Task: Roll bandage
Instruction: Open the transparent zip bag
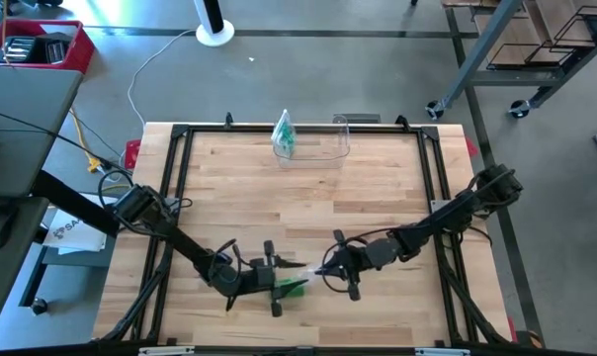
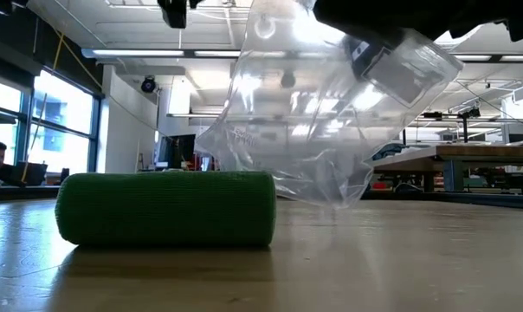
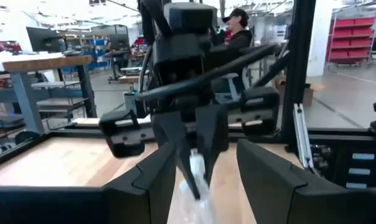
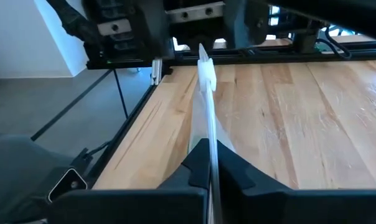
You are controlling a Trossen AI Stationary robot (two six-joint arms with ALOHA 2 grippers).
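Right gripper (image 1: 327,269): near the front middle of the wooden table (image 1: 378,198), fingers pressed together on one edge of a clear plastic bag (image 1: 300,268). The right wrist view shows the film (image 4: 207,106) standing edge-on between the two dark fingers (image 4: 194,171).

Left gripper (image 1: 276,280): just left of the right one, facing it, fingers (image 3: 272,177) spread apart with the other end of the bag (image 3: 197,177) between them. Whether they touch the film cannot be told.

Bag contents: appears empty in the low view, where it hangs crumpled (image 2: 322,121) above the table top with its lowest fold near the surface. A faint line of print shows on the film; unreadable.

Green bandage roll (image 1: 295,288): on the table under the left gripper, outside the bag. The low view shows it lying on its side (image 2: 166,208), beside the hanging bag; the high view shows only a green sliver.

Clear plastic container (image 1: 323,143): back middle of the table, with a green-and-white packet (image 1: 284,136) upright at its left end; seen only from above.

Red bin (image 1: 37,44): on the floor at far left, holding dark items.

Paper (image 1: 66,232) by the left arm's base carries dark letters, not fully legible.

A person (image 3: 238,28) shows beyond the table in the left wrist view.
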